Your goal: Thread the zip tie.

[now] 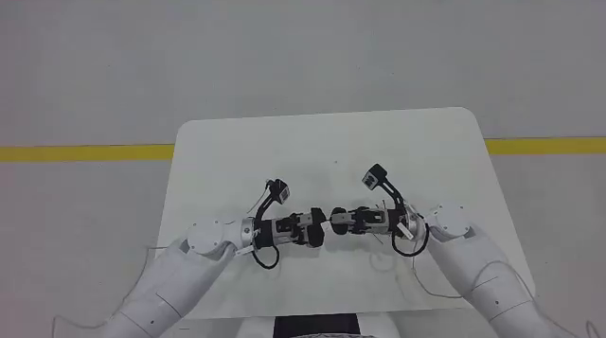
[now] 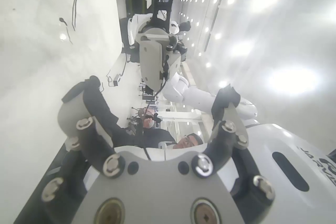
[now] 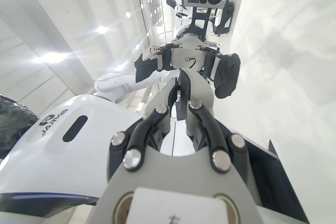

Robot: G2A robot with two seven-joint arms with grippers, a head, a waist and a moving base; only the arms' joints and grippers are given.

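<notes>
The left arm (image 1: 204, 243) comes in over the near left part of the white table (image 1: 417, 149) and lies level, pointing toward the table's centre. The left gripper (image 1: 318, 227) is at the centre. In the left wrist view its jaws are spread wide, and the two black-padded fingers (image 2: 86, 104) stand well apart with nothing between them and nothing in contact with either pad. The right wrist view confirms this state: the same two pads (image 3: 227, 75) face the camera on either side of the gripper body. The right gripper (image 1: 338, 220) meets the left gripper head-on, and the two sets of fingertips are just beside each other above the table. Contact between them cannot be determined. In the right wrist view the jaws of the right gripper (image 3: 179, 83) are pressed together, leaving only a narrow slit, and the closed tips point into the gap between the left gripper's spread fingers. Whether a tie is pinched in that slit cannot be determined. The right arm (image 1: 473, 253) comes in over the near right part of the table. Several zip ties (image 2: 75, 3), thin dark strips each with a small head at one end, lie loose and flat on the table surface, well apart from both grippers, as seen in the left wrist view.
</notes>
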